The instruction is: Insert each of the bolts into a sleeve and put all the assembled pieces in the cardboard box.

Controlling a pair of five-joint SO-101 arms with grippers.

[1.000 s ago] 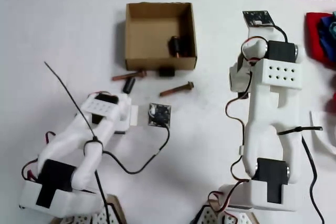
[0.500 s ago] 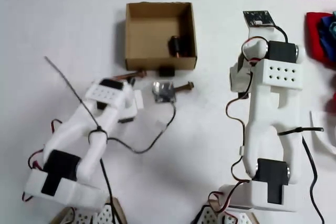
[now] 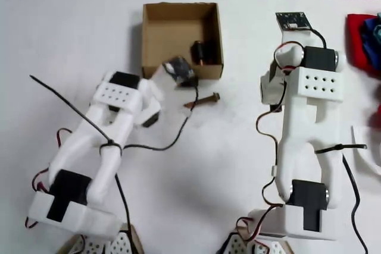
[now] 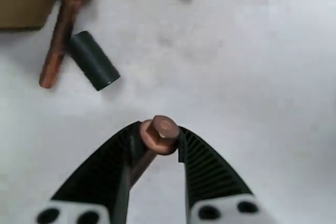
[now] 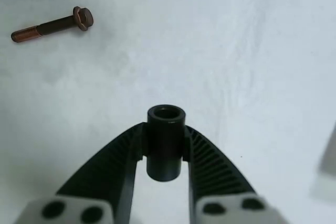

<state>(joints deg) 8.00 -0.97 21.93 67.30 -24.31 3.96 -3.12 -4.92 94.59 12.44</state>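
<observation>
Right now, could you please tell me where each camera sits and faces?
High view: fixed overhead, looking down at the cardboard box and both arms.
Left wrist view: on that wrist, looking down past the left tool holding a bolt.
Right wrist view: likewise, past the right tool holding a sleeve.
High and right wrist views share the loose bolt.

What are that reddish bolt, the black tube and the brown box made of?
The bolt looks like copper-coloured metal, judging by its dull sheen. The sleeve is matte black, either plastic or coated metal; I can't tell which. The box is plain brown cardboard.
</observation>
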